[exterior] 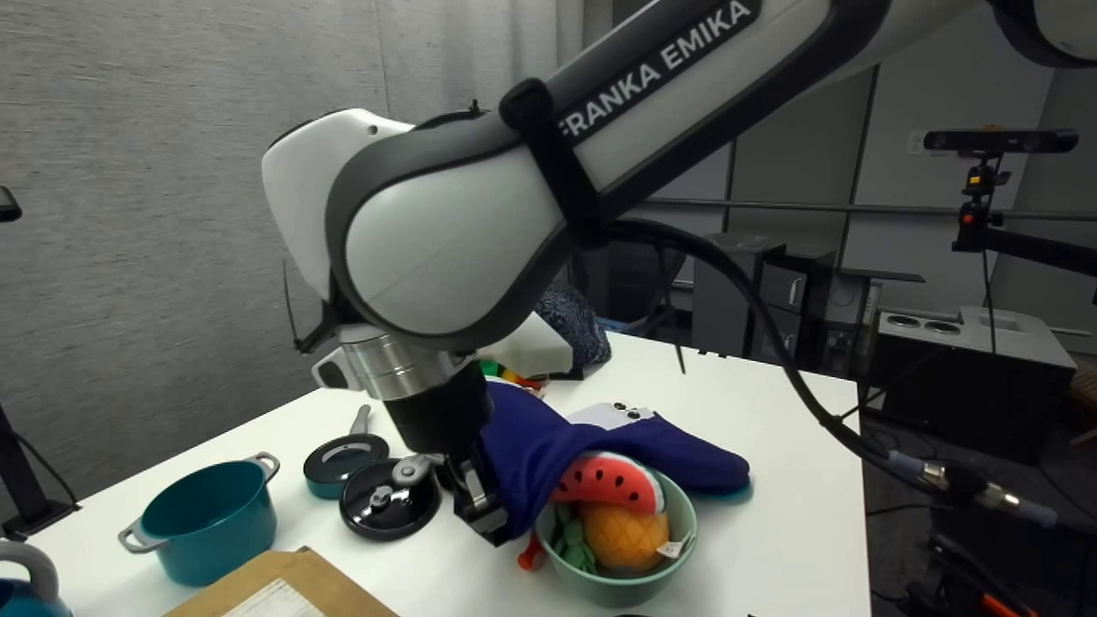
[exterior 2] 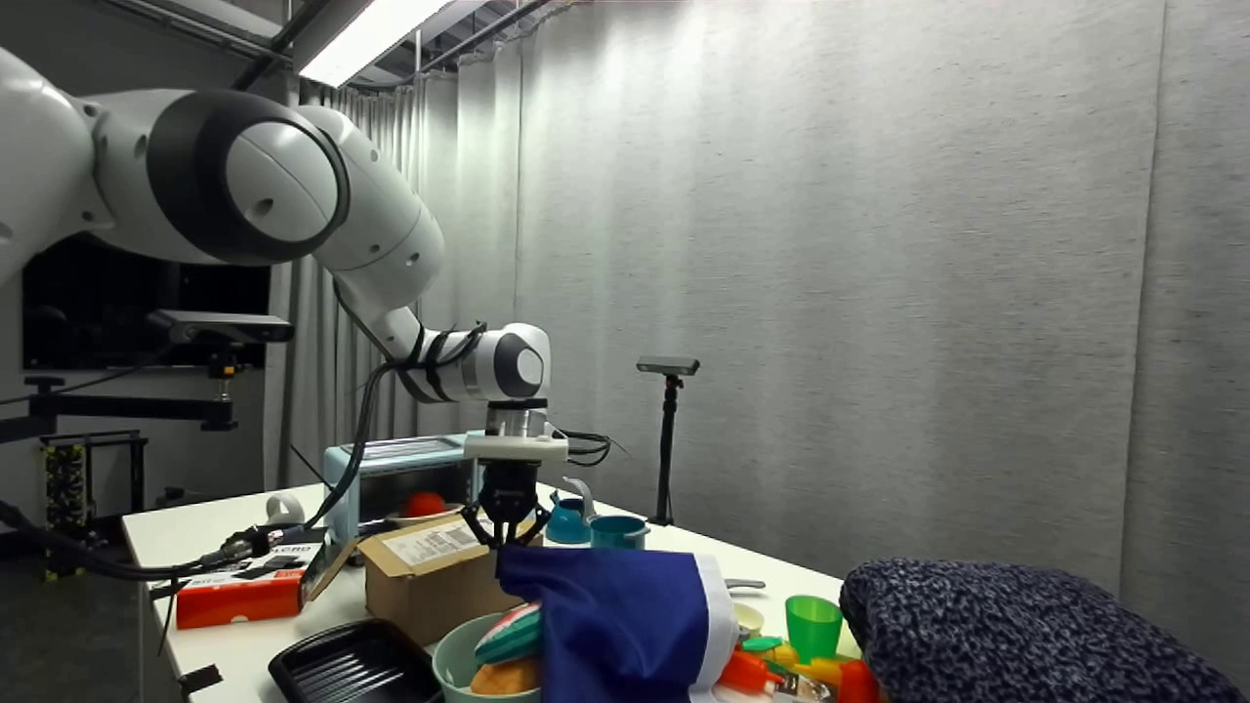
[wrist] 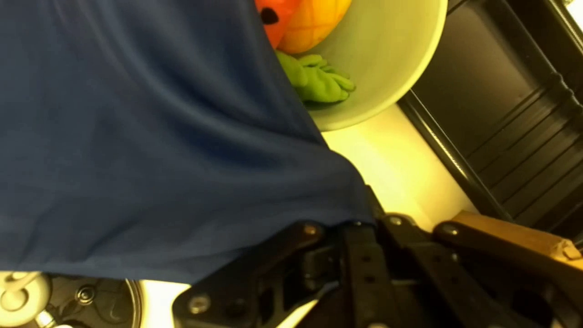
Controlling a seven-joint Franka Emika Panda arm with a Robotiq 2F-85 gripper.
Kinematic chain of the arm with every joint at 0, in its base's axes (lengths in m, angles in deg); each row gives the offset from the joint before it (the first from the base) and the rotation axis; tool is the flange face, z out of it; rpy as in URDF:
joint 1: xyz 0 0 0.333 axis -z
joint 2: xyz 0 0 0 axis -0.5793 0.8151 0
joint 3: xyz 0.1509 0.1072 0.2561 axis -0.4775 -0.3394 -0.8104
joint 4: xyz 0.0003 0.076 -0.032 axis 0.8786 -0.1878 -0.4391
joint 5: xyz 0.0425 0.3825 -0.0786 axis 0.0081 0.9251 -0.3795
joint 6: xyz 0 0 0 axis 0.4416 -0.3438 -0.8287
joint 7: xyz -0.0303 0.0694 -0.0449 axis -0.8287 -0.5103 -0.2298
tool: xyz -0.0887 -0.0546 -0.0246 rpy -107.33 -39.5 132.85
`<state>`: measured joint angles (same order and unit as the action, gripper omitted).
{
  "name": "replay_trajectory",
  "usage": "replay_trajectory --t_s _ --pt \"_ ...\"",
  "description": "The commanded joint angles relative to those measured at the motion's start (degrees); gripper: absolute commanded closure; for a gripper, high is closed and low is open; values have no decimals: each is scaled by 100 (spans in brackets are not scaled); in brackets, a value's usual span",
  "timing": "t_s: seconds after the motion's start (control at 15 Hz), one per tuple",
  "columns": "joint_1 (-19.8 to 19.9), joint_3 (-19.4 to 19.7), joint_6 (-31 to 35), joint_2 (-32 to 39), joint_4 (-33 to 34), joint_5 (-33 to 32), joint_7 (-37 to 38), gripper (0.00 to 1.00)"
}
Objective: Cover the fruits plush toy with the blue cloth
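The royal-blue cloth [exterior: 531,454] hangs from my gripper [exterior: 487,514], whose jaws are shut on one corner of it. From there it slopes across to the far side of the pale green bowl [exterior: 604,591]. Inside the bowl lie the fruit plush toys: a red watermelon slice [exterior: 608,482] and an orange pineapple [exterior: 624,538] with green leaves. Cloth rests over part of the watermelon's far edge, while the pineapple's front is exposed. In the wrist view the cloth [wrist: 150,150] fills the left side and hides part of the bowl [wrist: 391,50]; the fingertips are largely hidden by fabric.
A black ridged tray [exterior 2: 356,669] and a cardboard box [exterior 2: 439,586] sit close to the bowl. Near the gripper are a black lid [exterior: 390,506] and a teal pot [exterior: 210,523]. A navy bumpy mound [exterior 2: 1016,635] and a green cup [exterior 2: 812,627] stand beyond the cloth.
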<state>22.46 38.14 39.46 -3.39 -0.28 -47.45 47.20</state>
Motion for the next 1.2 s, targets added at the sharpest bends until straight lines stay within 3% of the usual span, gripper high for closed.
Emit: replay_trajectory --t_s 0.0,0.13,0.2,0.33,0.87,0.93,1.13 --pt "132 -70 -113 -188 -123 -148 -540 100" --pt "147 -54 -65 -212 -136 -210 -613 100" --pt "153 -46 -34 -233 -149 -224 -591 74" --pt "170 -46 64 -256 -147 -219 -539 68" --pt "358 -29 1272 -673 -531 21 -182 6" --pt "367 -23 1465 -699 -589 40 -138 0" --pt "382 -13 1963 -737 -741 53 -1 0"
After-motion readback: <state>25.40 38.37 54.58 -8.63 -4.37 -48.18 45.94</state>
